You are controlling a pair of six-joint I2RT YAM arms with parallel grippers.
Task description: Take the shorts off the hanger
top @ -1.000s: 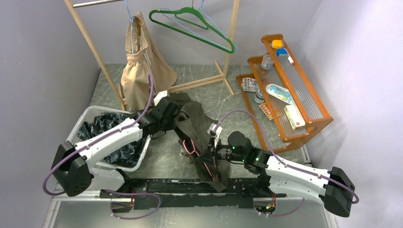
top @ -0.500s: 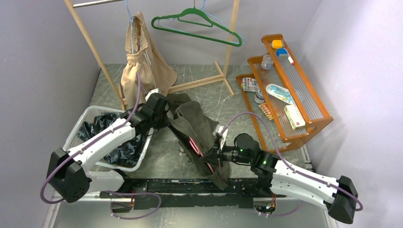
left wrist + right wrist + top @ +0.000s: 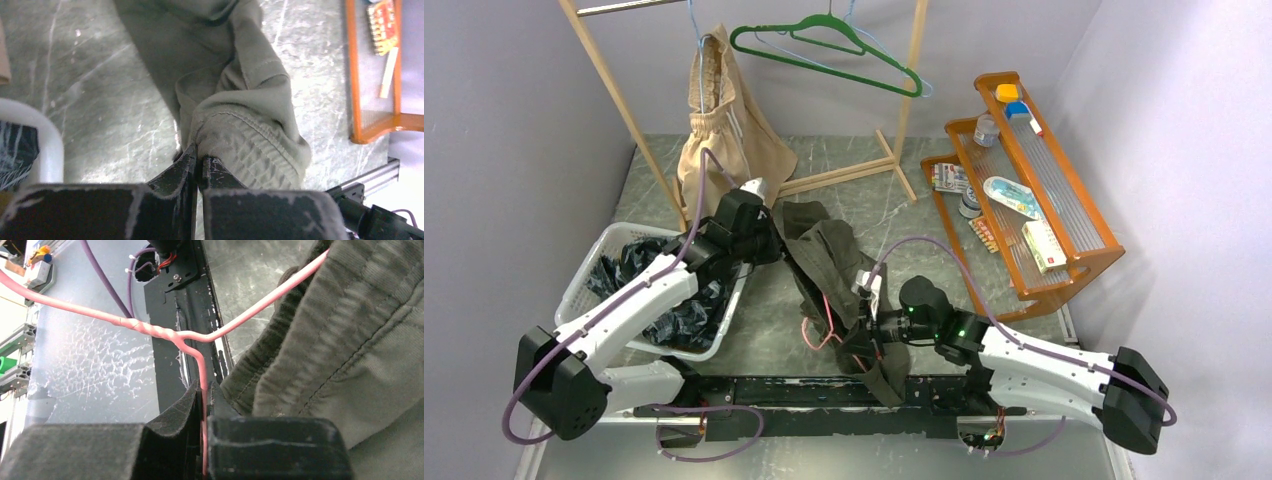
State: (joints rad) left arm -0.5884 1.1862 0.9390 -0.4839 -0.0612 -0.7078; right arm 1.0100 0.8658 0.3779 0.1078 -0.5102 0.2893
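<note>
The olive green shorts [image 3: 829, 258] are stretched between my two grippers above the table, and show in the left wrist view [image 3: 235, 100] and the right wrist view [image 3: 350, 340]. My left gripper [image 3: 767, 236] is shut on their gathered waist [image 3: 200, 157]. My right gripper [image 3: 870, 326] is shut on one arm of a pink wire hanger [image 3: 822, 318], which is threaded through the shorts [image 3: 204, 388]. Tan shorts [image 3: 719, 135] hang from a blue hanger on the wooden rack. Dark patterned shorts [image 3: 669, 295] lie in the white basket [image 3: 599, 250].
An empty green hanger [image 3: 824, 50] hangs on the wooden rack [image 3: 619, 100] at the back. An orange shelf [image 3: 1064, 230] with small items stands at the right, also in the left wrist view [image 3: 380, 120]. The black base rail [image 3: 774, 400] runs under the shorts' lower end.
The pink hanger has come further out of the olive shorts on the left side. My left gripper has pulled the waist up a little. The green hanger has swung on the rack.
</note>
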